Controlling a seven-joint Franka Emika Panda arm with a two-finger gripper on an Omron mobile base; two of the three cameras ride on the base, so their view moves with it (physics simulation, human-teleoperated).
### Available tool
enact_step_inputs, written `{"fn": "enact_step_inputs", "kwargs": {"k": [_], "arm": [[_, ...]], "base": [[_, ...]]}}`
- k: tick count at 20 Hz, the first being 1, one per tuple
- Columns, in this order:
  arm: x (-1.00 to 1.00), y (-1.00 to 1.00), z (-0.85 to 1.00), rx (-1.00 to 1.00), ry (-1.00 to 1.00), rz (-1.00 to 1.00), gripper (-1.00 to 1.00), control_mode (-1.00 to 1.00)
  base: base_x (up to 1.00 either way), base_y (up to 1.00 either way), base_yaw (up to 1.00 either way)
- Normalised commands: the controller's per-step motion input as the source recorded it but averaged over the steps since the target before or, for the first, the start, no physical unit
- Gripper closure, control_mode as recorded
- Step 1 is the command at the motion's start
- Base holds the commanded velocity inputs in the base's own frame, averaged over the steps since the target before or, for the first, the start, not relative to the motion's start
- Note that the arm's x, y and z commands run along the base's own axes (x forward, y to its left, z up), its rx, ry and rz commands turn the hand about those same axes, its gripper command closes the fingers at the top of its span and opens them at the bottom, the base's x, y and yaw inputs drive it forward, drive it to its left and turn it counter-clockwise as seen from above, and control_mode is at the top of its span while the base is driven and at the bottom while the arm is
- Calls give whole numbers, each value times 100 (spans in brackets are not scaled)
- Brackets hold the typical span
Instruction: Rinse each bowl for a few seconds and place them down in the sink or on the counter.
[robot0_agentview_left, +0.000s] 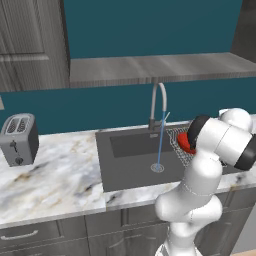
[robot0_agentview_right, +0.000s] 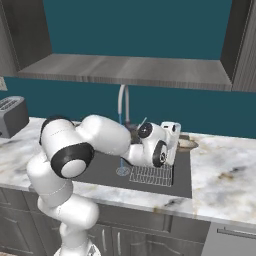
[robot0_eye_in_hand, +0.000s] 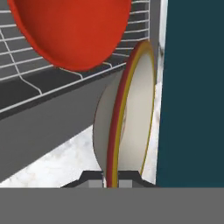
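Note:
In the hand view my gripper (robot0_eye_in_hand: 110, 180) is shut on the rim of the pale tan bowl (robot0_eye_in_hand: 135, 118). The bowl stands edge-on between the fingertips and has red and yellow bands along its rim. It hangs just above the marble counter (robot0_eye_in_hand: 61, 162), close to the teal wall. The glossy red bowl (robot0_eye_in_hand: 72, 30) lies in the wire basket (robot0_eye_in_hand: 26, 83) beside it. From the left base view the red bowl (robot0_agentview_left: 185, 143) peeks out behind my forearm at the right end of the dark sink (robot0_agentview_left: 130, 160). In the right base view the tan bowl (robot0_agentview_right: 188, 144) shows at my hand, at the right end of the sink (robot0_agentview_right: 102, 172).
Water runs in a thin stream from the arched faucet (robot0_agentview_left: 159, 102) down to the drain (robot0_agentview_left: 157, 168). A silver toaster (robot0_agentview_left: 19, 139) stands on the counter at far left. A grey wood-grain shelf (robot0_agentview_left: 150, 67) hangs above the sink. The wire basket (robot0_agentview_right: 151, 175) sits in the sink's right part.

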Motion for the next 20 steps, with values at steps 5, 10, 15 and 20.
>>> {"fn": "enact_step_inputs", "kwargs": {"k": [5,10,15,20], "arm": [[-12,-42,0,-1,6,-28,100,-100],[-20,-26,-17,0,9,-22,100,-100],[-23,-17,-31,0,10,-18,100,-100],[-4,-35,-17,0,12,-16,100,-100]], "base": [[0,0,0],[0,0,0],[0,0,0],[0,0,0]]}}
